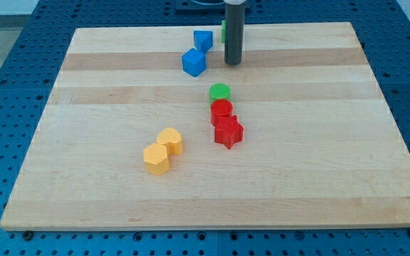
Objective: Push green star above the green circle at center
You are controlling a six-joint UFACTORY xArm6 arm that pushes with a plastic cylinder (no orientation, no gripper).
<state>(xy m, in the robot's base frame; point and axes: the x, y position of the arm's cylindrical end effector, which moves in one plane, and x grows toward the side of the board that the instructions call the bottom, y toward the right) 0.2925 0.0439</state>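
Camera view, the only one: a pale wooden board (pixel 105 178) lies on a blue perforated table (pixel 6 43), filling most of the frame

A straight dark rod comes down from the view's top, a little right of centre. My tip (pixel 233 63) rests on the board near its far edge. It is a plain rod end, with nothing to spread or press together, and it holds nothing

The green star (pixel 223 30) is almost wholly hidden behind the rod. Only a thin green sliver shows at the rod's left side, near the board's top edge, so its shape cannot be made out. From my tip, that sliver lies at about 11 o'clock, close by

The green circle (pixel 220 91) sits near the board's centre, at about 7 o'clock from my tip and a short way off. The star sliver is at roughly 12 o'clock from this circle, with my tip between them and slightly to the right

Just below the green circle, at 6 o'clock and seemingly touching it, is a red circle (pixel 221 111). A red star (pixel 228 132) presses against that one at about 5 o'clock

Two blue blocks lie at 9 to 10 o'clock from my tip. The blue cube (pixel 203 40) is farther from the top edge. A second blue block (pixel 194 62), of uncertain shape, sits just above and right of the cube

Two yellow blocks lie at 7 o'clock from the red pair, well apart from them. The upper yellow block (pixel 170 141) touches the lower yellow block (pixel 156 159), which is a hexagon-like piece
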